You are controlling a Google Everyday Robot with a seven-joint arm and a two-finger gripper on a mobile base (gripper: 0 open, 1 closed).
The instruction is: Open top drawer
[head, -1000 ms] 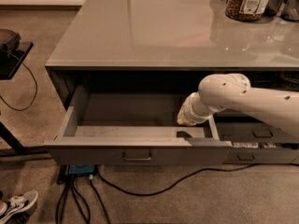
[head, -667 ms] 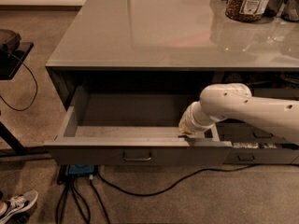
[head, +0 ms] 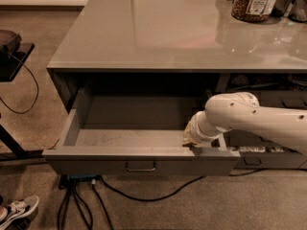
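The top drawer [head: 96,155] is a wide dark-grey metal drawer pulled far out from under the counter. Its deep tray shows a scuffed pale-grey floor [head: 129,137]. A small rectangular pull handle [head: 140,166] sits at the centre of the front panel. My white arm reaches in from the right. The gripper [head: 191,139] is at the drawer's right end, down inside the tray just behind the front panel's top edge.
The glossy grey countertop [head: 158,28] overhangs the drawer, with a jar [head: 254,1] at the back right. A narrower drawer stack [head: 268,152] sits to the right behind my arm. Cables [head: 81,200] lie on the carpet below. A black stand [head: 12,51] stands at left, a shoe [head: 17,210] at bottom left.
The arm has moved slightly down and toward the front, bringing the gripper closer to the drawer's front panel. The drawer stands slightly further out than before.
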